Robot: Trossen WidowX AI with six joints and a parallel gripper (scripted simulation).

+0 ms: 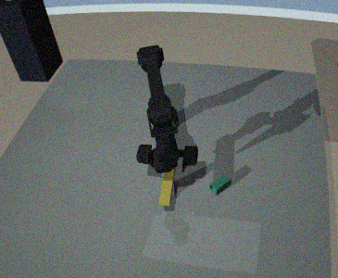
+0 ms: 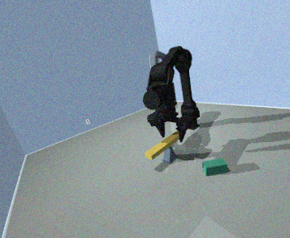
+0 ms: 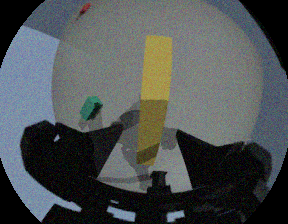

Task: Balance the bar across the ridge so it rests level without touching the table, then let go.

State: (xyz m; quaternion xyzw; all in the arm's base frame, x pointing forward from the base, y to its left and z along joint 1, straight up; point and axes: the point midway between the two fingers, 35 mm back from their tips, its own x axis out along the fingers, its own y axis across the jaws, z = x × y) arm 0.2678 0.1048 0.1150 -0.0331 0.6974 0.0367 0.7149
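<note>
The yellow bar (image 1: 167, 187) (image 2: 161, 145) (image 3: 155, 99) lies across a small grey ridge (image 2: 168, 155) and both its ends are off the table in the exterior view. The ridge is mostly hidden under the bar in the top view. My gripper (image 1: 168, 157) (image 2: 171, 131) (image 3: 150, 130) is open, with one finger on each side of the bar's near end and a gap between each finger and the bar. In the wrist view the bar runs straight away from me between the spread fingers.
A green block (image 1: 219, 183) (image 2: 215, 166) (image 3: 91, 107) lies on the table to the right of the bar. A pale rectangle (image 1: 201, 243) is marked on the table in front. Dark pillars (image 1: 26, 37) stand at the far corners.
</note>
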